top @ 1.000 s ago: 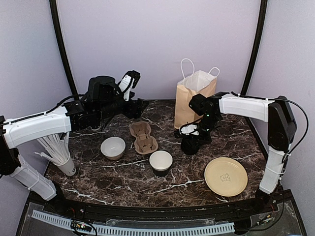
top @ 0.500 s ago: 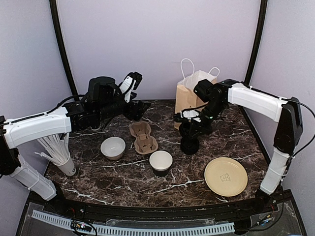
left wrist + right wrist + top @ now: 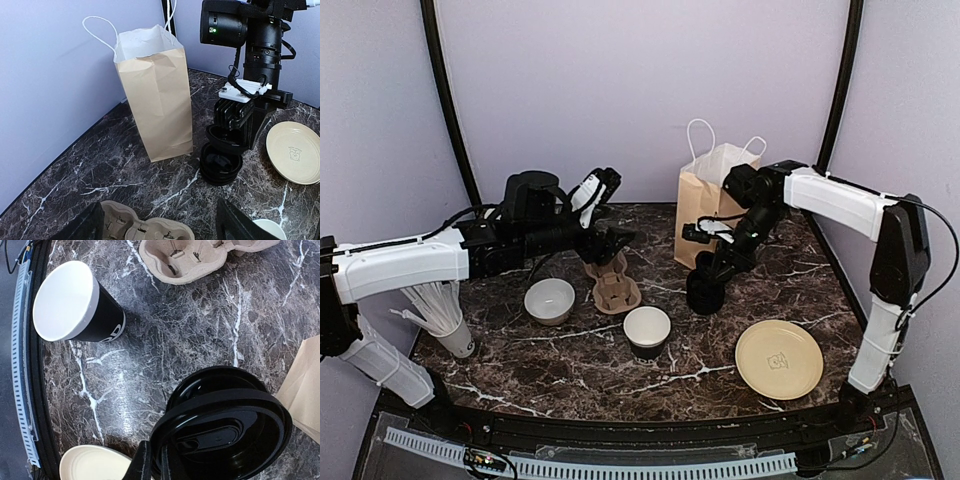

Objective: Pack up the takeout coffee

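Right claw (image 3: 712, 265) pinches a black lid (image 3: 225, 437) just above the lid stack (image 3: 221, 167).
Left claw (image 3: 612, 242) spread over the carrier (image 3: 612, 285); lidless black cup (image 3: 647, 330) stands on the worktop (image 3: 570, 370), near the carrier.

Top external: high behind arm bases at 6 o'clock, tilted down across whole marble table (image 3: 570, 370) toward 12 o'clock wall. Left wrist: low, mid-range, from 10 o'clock, facing paper bag (image 3: 157, 105) and right gripper (image 3: 231, 134). Right wrist: tight, straight down past raised lid (image 3: 225, 440) onto lid stack (image 3: 210, 380). All three share lid stack, cup carrier (image 3: 612, 285)
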You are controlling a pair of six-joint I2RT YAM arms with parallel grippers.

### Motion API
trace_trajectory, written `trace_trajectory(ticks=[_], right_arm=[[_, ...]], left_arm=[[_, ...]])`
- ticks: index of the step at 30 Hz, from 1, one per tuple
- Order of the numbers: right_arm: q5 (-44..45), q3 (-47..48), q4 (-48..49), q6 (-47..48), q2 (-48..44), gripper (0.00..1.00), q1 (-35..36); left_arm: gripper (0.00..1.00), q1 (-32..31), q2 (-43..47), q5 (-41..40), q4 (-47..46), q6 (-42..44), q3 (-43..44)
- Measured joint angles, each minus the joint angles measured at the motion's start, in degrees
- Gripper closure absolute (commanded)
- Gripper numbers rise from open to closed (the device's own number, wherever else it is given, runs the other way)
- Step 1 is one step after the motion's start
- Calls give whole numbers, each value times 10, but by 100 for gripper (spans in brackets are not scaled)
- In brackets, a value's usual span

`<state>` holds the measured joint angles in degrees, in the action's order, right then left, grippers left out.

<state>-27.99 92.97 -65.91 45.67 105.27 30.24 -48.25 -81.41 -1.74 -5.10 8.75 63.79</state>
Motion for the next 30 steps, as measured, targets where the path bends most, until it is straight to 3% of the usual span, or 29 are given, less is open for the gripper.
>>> trace_trajectory(ticks=[4,11,15,23,30], right_arm=[[38,7,-7,-20,3,95,8],[-7,42,-40,-23,4,95,9],[-73,77,-56,-23,3,96,7],[-286,184,-84,-16,-7,94,6],[-441,191,-127,23,-11,93,6]], left_arm=[[21,0,0,7,0,5,0],[21,-7,0,9,1,16,0],[9,-20,0,11,-6,33,-3],[6,-55,79,85,-176,80,-172],[1,-58,81,143,-355,69,-182]])
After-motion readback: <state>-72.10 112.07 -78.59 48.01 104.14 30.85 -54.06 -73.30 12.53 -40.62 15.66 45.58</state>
